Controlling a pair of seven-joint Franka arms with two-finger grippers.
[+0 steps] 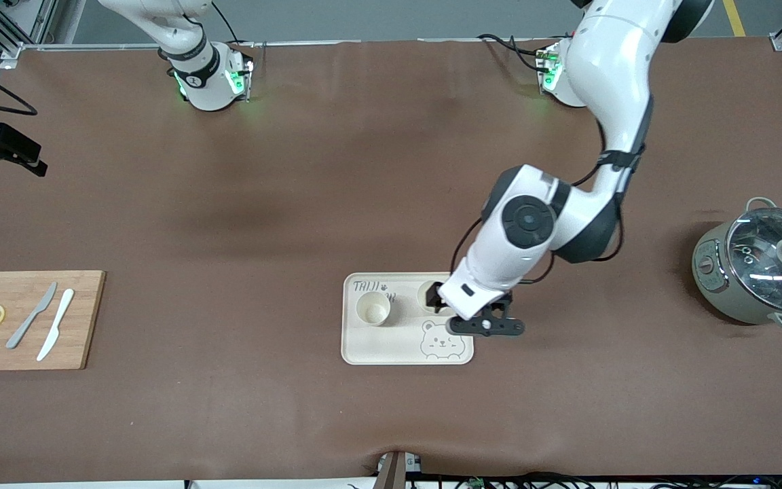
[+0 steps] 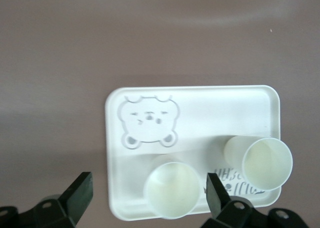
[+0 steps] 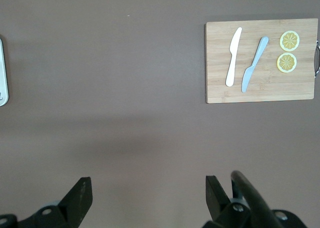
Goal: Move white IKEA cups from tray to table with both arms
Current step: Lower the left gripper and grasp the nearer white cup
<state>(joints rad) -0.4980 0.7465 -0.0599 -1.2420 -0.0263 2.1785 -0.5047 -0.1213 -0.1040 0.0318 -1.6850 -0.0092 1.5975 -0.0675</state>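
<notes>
Two white cups stand upright on the cream bear tray (image 1: 391,343). One cup (image 1: 373,309) stands free toward the right arm's end of the tray. The other cup (image 1: 425,293) is partly hidden by my left gripper (image 1: 437,299), which hangs over it. In the left wrist view that cup (image 2: 171,189) sits between the wide-open fingers of the left gripper (image 2: 149,194), touching neither, with the other cup (image 2: 260,162) beside it on the tray (image 2: 200,100). My right gripper (image 3: 148,195) is open and empty over bare table, at the left edge of the front view.
A wooden cutting board (image 1: 28,319) with two knives and two lemon slices lies at the right arm's end; it also shows in the right wrist view (image 3: 260,95). A grey pot (image 1: 761,272) with a glass lid stands at the left arm's end.
</notes>
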